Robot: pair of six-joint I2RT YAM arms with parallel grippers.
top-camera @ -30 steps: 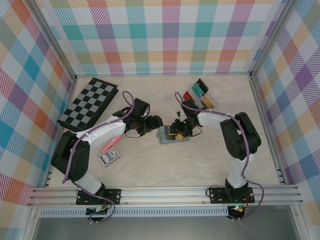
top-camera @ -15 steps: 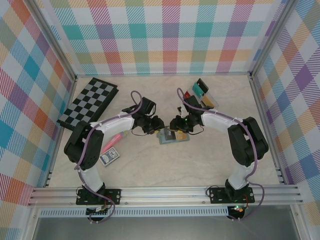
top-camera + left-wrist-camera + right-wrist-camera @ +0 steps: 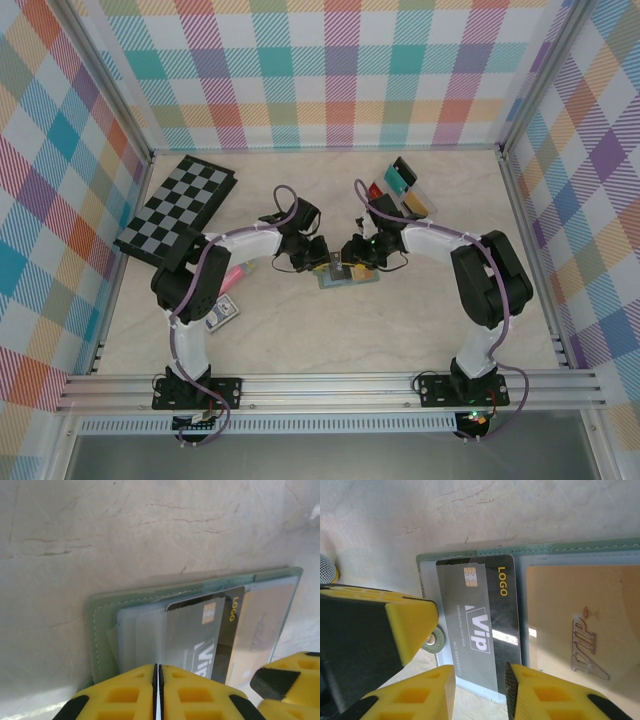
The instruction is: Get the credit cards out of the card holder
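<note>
The grey-green card holder (image 3: 356, 279) (image 3: 100, 625) (image 3: 470, 556) lies open on the table's middle. A dark "VIP" credit card (image 3: 475, 625) (image 3: 192, 630) sits in its left slots, partly under a clear sleeve. A gold credit card (image 3: 570, 620) (image 3: 260, 625) lies in the right half. My left gripper (image 3: 318, 260) (image 3: 157, 669) is shut, its tips over the holder's left end. Whether it pinches anything thin I cannot tell. My right gripper (image 3: 350, 257) (image 3: 480, 672) is open, its fingers (image 3: 530, 690) straddling the dark card's near end.
A checkered board (image 3: 175, 208) lies at the back left. A clear tray (image 3: 403, 187) holding coloured cards stands at the back right. A blue-patterned pack (image 3: 217, 314) and a pink object (image 3: 230, 277) lie between the arms, beside the left one. Plaid walls enclose the table.
My left gripper has moved right onto the holder's left end and shut. My right gripper has risen slightly over the dark card and narrowed a little.
</note>
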